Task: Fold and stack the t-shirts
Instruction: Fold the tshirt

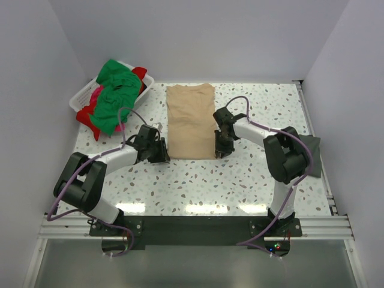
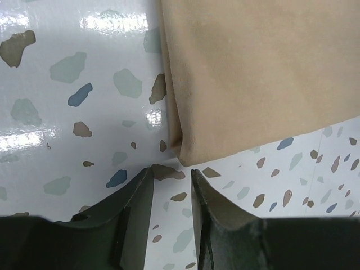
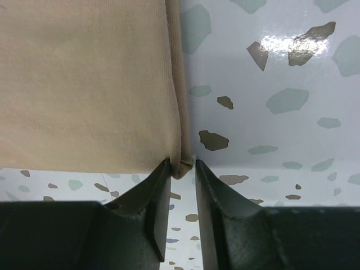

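The tan t-shirt (image 1: 191,123) lay folded flat in the middle of the table (image 1: 252,180). The right gripper (image 3: 181,164) straddled its near-right corner with its fingertips. The left gripper (image 2: 171,174) sat slightly parted and empty, just short of the near-left corner.

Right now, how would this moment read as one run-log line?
tan t-shirt folded narrow, flat on table | left gripper open, just short of near-left corner | right gripper straddling near-right corner, grip unclear
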`<state>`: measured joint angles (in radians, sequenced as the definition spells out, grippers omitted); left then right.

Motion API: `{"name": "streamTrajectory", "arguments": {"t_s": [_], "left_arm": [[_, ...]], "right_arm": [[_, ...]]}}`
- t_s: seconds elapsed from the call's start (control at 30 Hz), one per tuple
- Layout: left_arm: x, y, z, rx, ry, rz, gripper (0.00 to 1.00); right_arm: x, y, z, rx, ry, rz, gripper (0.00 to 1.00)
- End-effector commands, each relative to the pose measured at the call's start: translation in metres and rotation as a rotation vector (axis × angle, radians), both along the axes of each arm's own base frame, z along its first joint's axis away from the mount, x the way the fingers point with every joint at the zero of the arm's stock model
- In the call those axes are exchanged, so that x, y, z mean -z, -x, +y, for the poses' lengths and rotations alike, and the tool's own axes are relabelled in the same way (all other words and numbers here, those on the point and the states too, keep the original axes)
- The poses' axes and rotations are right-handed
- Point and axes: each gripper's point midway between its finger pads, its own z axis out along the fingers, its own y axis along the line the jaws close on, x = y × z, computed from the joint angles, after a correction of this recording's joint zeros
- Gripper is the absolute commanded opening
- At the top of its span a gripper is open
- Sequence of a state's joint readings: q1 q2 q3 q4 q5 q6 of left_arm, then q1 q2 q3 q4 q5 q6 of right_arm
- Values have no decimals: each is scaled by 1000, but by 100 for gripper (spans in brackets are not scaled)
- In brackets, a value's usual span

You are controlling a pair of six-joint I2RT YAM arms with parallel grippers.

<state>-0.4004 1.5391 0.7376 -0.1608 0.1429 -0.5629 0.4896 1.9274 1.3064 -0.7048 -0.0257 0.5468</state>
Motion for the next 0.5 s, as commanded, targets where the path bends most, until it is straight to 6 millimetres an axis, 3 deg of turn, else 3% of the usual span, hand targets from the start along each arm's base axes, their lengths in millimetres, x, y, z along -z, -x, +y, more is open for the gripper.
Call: {"name": "streamTrajectory", "arguments": {"t_s": [0.0,0.37,0.47], "left_arm": [[-6,-10,-5,-25,43,-39,37],[-4,-12,-13,-27,95,-53,37],[-18,-24,-16,-43,130,-123,37]], "right_arm": [[12,2,-1,-29,-3,15,26],[17,9,-5,-47,4,33,17],[16,9,-6,-54,8,35,16]]}}
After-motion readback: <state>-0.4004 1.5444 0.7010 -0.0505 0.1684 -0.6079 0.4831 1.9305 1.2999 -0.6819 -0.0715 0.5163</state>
